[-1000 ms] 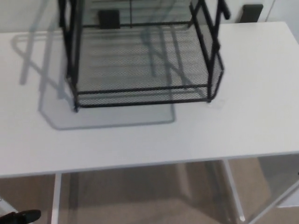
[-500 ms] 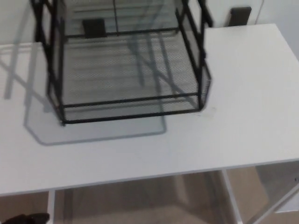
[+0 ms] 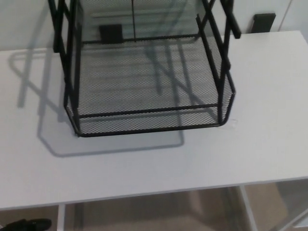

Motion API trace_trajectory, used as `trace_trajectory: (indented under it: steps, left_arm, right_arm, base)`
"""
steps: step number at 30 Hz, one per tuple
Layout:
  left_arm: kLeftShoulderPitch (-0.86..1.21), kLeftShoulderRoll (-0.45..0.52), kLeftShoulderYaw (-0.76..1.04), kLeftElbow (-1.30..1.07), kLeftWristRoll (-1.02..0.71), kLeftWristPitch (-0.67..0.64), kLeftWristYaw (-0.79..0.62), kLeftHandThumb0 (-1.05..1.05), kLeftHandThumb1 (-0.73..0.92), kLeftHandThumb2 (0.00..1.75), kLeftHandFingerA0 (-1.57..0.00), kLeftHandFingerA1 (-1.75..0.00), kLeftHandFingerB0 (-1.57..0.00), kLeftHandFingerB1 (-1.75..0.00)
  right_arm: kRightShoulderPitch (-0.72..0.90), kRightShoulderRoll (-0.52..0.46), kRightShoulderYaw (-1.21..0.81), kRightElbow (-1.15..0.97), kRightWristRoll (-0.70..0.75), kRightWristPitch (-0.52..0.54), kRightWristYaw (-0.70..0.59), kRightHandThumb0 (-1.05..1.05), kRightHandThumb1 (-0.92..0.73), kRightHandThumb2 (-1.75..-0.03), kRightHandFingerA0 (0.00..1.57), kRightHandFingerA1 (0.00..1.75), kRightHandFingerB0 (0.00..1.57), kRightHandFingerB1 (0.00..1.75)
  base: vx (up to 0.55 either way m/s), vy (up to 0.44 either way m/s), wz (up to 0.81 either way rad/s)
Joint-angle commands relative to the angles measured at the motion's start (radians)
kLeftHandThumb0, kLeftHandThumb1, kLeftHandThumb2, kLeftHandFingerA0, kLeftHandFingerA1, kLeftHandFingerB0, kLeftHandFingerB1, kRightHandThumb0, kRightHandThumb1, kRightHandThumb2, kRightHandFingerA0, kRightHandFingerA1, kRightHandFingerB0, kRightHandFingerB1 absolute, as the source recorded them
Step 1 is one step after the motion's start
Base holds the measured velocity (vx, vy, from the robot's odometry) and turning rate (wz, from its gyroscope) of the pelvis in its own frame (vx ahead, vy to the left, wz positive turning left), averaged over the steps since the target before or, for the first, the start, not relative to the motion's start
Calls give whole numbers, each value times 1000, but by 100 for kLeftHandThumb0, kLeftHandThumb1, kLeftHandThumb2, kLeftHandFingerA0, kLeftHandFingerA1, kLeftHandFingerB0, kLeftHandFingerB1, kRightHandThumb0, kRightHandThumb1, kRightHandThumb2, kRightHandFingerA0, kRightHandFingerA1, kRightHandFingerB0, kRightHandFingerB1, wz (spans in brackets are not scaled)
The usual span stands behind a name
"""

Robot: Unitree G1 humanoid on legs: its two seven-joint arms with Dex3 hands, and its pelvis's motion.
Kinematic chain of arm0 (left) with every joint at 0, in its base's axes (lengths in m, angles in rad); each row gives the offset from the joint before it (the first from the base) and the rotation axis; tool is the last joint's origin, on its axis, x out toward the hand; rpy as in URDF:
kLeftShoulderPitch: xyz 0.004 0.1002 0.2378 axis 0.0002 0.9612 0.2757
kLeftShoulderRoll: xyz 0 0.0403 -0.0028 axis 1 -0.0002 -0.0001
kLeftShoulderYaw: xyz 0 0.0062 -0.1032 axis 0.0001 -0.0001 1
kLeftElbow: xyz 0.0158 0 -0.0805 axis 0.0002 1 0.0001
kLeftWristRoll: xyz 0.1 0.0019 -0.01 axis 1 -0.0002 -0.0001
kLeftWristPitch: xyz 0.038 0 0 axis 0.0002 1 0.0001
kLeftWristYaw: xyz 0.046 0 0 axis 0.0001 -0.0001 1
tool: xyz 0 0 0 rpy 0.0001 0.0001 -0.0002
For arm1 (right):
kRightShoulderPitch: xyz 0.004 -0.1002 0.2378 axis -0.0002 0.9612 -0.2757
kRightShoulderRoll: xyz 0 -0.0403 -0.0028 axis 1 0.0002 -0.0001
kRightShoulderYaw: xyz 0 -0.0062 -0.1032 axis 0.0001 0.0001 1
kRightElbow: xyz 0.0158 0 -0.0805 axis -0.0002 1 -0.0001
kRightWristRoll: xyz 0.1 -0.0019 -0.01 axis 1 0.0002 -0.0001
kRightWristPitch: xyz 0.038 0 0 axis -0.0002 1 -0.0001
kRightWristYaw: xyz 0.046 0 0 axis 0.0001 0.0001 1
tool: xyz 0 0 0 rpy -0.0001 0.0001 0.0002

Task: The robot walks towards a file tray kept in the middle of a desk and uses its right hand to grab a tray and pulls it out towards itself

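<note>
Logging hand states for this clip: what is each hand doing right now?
Left hand: partly in view at lower left, clear of the tray.
Right hand: not in view; the file tray on the desk stands untouched.

One black wire-mesh file tray rack (image 3: pixel 149 91) stands on one white surface (image 3: pixel 260 144). Within the rack, one mesh tray (image 3: pixel 144 77) shows in full at the bottom; any upper levels are cut off by the top edge, so their count cannot be told. Two small black rectangular objects sit beyond the far edge: one behind the mesh (image 3: pixel 110 32), one at upper right (image 3: pixel 264 21). One dark part of the robot's left hand shows at lower left.
</note>
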Motion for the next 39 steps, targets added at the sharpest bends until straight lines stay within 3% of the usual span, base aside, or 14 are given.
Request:
trace_trajectory:
  steps: [1, 2, 3, 8, 9, 10, 11, 12, 13, 14, 20, 29, 35, 39]
  left_arm:
    - [9, 15, -3, -8, 10, -20, -4, -41, 45, 54, -66, -44, -59, -41]
    - [10, 17, -5, -9, 12, -20, -5, -41, 45, 54, -66, -44, -59, -41]
    - [8, 18, -6, -10, 13, -18, -5, -41, 46, 54, -64, -44, -58, -40]
    - [1, 24, -6, -20, 9, -11, -10, -41, 46, 54, -65, -44, -59, -41]
    - [7, 24, -8, -30, 10, -9, -9, -41, 36, 77, -61, -59, -47, -51]
    - [11, 24, -14, -36, 15, -8, -9, -40, 46, 54, -65, -44, -59, -41]
    - [16, 24, -19, -44, 14, -2, -15, -39, 48, 54, -65, -44, -57, -40]
    - [20, 23, -23, -53, 16, 4, -15, -39, 48, 54, -64, -44, -58, -40]
    - [25, 20, -29, -58, 16, 1, -18, -39, 48, 54, -63, -43, -57, -40]
    - [27, 20, -34, -63, 20, -1, -18, -40, 48, 54, -63, -43, -58, -40]
    - [30, 23, -49, -68, 26, -16, -24, -40, 49, 55, -60, -42, -57, -40]
    - [42, 28, -51, -73, 28, -7, -11, -39, 49, 55, -61, -42, -55, -39]
    - [87, 12, -65, -57, 12, -15, -35, -38, 48, 54, -60, -42, -57, -40]
    - [129, 12, -93, -56, 27, -48, -48, -39, 46, 54, -64, -42, -58, -40]
  right_arm:
    - [31, -10, 12, -43, -24, -48, -11, -27, -57, -55, 65, 57, 58, 52]
    - [42, -11, 17, -62, -30, -54, -12, -27, -57, -55, 65, 57, 58, 52]
    - [60, -13, 25, -103, -33, -56, -9, -32, -39, -80, 66, 71, 50, 61]
    - [177, -11, 47, -349, 10, -47, 34, -35, -39, -80, 64, 69, 51, 61]
    - [207, -10, 48, -389, 16, -53, 38, -36, -39, -80, 65, 69, 52, 62]
    - [249, -5, 45, -442, 39, -54, 48, -36, -39, -80, 66, 70, 52, 62]
    - [283, -3, 40, -487, 60, -55, 58, -46, -53, -57, 69, 60, 65, 54]
    - [336, -7, 26, -565, 89, -66, 73, -38, -38, -80, 63, 69, 53, 63]
    - [390, 1, 3, -634, 126, -98, 80, -39, -39, -80, 65, 70, 55, 64]
    - [415, 18, -14, -667, 133, -141, 65, -34, -54, -56, 76, 61, 70, 55]
    - [488, 165, -155, -979, 108, -332, -88, -50, -60, -58, 77, 60, 70, 53]
    - [314, 219, -389, -1368, 198, -354, -236, -54, -66, -60, 75, 70, 67, 57]
    - [165, 84, -465, -1372, 181, -394, -332, -60, -66, -60, 64, 74, 59, 65]
    - [-119, -94, -406, -1372, 95, -213, -333, -63, -60, -58, 46, 65, 47, 53]
  base:
    - [0, 0, 0]
    - [0, 0, 0]
    - [0, 0, 0]
    - [0, 0, 0]
    - [0, 0, 0]
    - [0, 0, 0]
    - [0, 0, 0]
    - [0, 0, 0]
    - [0, 0, 0]
    - [0, 0, 0]
    - [0, 0, 0]
    - [0, 0, 0]
    - [0, 0, 0]
    - [0, 0, 0]
